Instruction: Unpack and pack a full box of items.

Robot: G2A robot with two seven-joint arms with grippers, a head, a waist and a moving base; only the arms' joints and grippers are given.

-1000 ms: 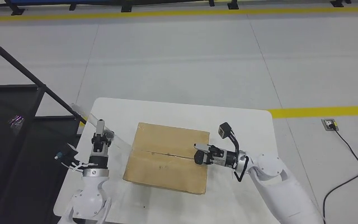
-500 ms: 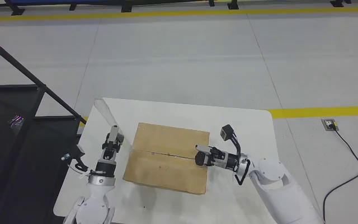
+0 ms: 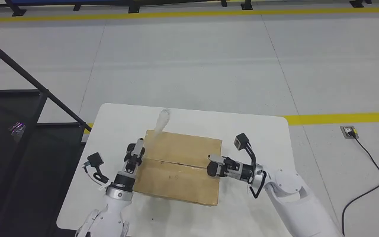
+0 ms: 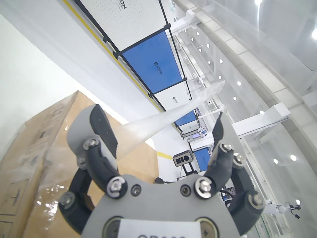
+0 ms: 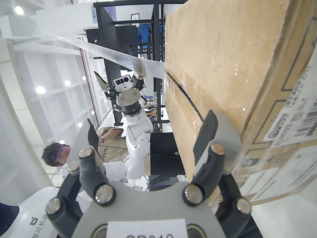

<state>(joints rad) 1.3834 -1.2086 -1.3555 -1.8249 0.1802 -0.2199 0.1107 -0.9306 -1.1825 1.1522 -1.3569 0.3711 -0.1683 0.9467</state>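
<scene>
Sticking up from box (image 4: 37,134) by L gripper (image 4: 158,120): tape (image 4: 188,106).

**Cardboard, film and rubber**

The box (image 3: 177,166) was matt brown cardboard, shiny and wrinkled where clear film covered its seam. The loose tape (image 4: 158,122) looked like frosted, translucent plastic. The fingers (image 5: 205,134) bore black ribbed pads on matt grey bodies with bright metal screws (image 5: 106,194). The counter (image 3: 249,130) was smooth white.
</scene>
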